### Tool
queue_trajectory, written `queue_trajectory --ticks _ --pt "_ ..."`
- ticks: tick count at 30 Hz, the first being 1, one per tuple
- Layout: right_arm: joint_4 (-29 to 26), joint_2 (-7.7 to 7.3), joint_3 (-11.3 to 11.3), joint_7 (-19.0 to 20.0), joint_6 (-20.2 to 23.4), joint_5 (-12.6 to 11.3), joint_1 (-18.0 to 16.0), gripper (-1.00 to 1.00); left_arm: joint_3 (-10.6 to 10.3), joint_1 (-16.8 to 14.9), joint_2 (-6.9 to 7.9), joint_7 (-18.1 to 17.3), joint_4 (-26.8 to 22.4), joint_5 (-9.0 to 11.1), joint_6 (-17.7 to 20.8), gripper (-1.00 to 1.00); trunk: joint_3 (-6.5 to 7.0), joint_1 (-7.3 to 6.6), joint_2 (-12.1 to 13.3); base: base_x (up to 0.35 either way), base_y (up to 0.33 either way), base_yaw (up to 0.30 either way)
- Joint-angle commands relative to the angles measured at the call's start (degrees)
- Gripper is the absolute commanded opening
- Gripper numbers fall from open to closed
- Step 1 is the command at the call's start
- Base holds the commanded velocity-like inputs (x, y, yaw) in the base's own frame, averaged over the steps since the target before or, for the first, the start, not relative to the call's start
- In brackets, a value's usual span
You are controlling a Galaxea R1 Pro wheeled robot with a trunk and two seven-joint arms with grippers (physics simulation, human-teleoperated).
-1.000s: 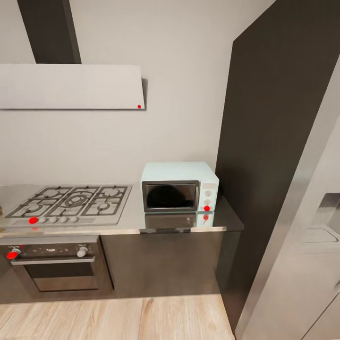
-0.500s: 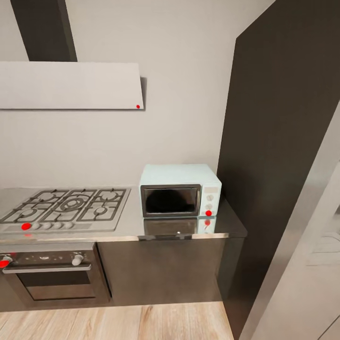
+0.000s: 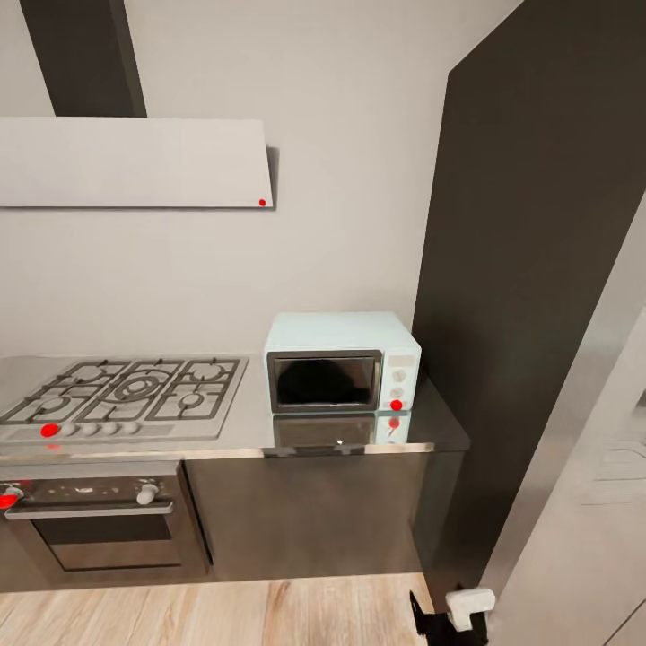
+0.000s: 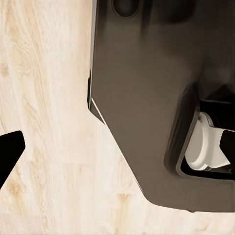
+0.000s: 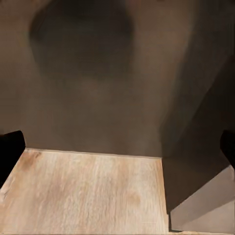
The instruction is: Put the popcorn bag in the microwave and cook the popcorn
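Head view, left to right: a dark oven (image 3: 99, 525) sits under the grey gas hob (image 3: 126, 395), a red dot on each. Above the hob, a pale hood (image 3: 135, 163) on the wall. The hob is set into my steel tabletop (image 3: 431, 422) — the microwave (image 3: 341, 361) stands on it just right of the hob, near the tabletop's right end, dark glass door shut, knobs and a red dot on its right panel. Its front is mirrored in the steel. Right of it rises a tall dark cabinet (image 3: 538, 269), then a pale grey panel (image 3: 583, 502) at the frame edge. Wooden floor (image 3: 224, 615) below.

At the lower edge, a black-and-white part of my right arm (image 3: 459, 612) pokes in by the cabinet's foot.

Left wrist view: left claw (image 4: 120, 152) — fingertips (image 4: 9, 149) wide apart at opposite edges, nothing between them, over floor and my own dark base (image 4: 147, 98).

Right wrist view: right claw (image 5: 117, 147) likewise spread apart and empty, facing a dark cabinet front and floor.
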Motion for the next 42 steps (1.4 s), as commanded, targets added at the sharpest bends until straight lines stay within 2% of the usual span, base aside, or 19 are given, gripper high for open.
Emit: queue_trajectory --ticks 1,7,14,18,21,23,26,34,42 --pt "-1.74 -0.03 0.63 -0.02 -0.28 0.00 -0.01 1.00 0.40 0.05 -0.01 0.00 -0.16 -0.02 0.29 1.00 -0.06 0.02 -0.06 0.000 0.000 0.000" --pt "-14.23 0.53 1.57 -0.18 -0.32 0.05 0.04 1.00 0.40 0.04 -0.01 0.00 -0.16 -0.02 0.29 1.00 -0.06 0.02 -0.06 0.000 0.000 0.000" --pt "-21.19 0.85 1.61 -0.67 -0.37 0.08 -0.01 1.00 0.40 0.04 -0.01 0.00 -0.10 -0.02 0.21 1.00 -0.06 0.02 -0.06 0.132 0.000 0.000" --pt "-24.59 0.86 1.61 -2.62 -0.42 0.08 -0.01 1.00 0.40 0.04 -0.01 0.00 -0.08 -0.02 0.21 1.00 -0.06 0.02 -0.06 0.282 0.000 0.000" --pt "-25.79 0.86 1.61 -2.95 -0.44 0.08 -0.01 1.00 0.40 0.05 -0.01 0.00 -0.08 -0.02 0.21 1.00 -0.06 0.02 -0.06 0.315 0.000 0.000" --pt "-26.43 0.21 1.26 -3.23 0.22 0.08 -0.01 1.00 0.47 0.12 -0.66 0.00 -0.16 -0.02 0.18 1.00 -0.06 0.02 -0.06 0.007 0.004 0.000" --pt "-27.39 -0.53 1.36 -3.23 -0.14 0.05 -0.01 1.00 0.48 0.12 -0.78 0.00 -0.16 -0.02 0.14 1.00 -0.06 0.02 -0.06 0.002 0.001 0.000" --pt "-27.49 -0.57 1.38 -3.36 -0.23 0.06 -0.01 1.00 0.43 0.12 -0.89 0.00 -0.16 -0.02 0.20 1.00 -0.06 0.02 -0.06 0.120 0.097 0.000" --pt "-27.49 -0.42 1.41 -5.85 -0.42 0.06 -0.01 1.00 0.40 0.12 -0.93 0.00 -0.16 -0.02 0.21 1.00 -0.06 0.02 -0.06 0.247 0.202 0.000"
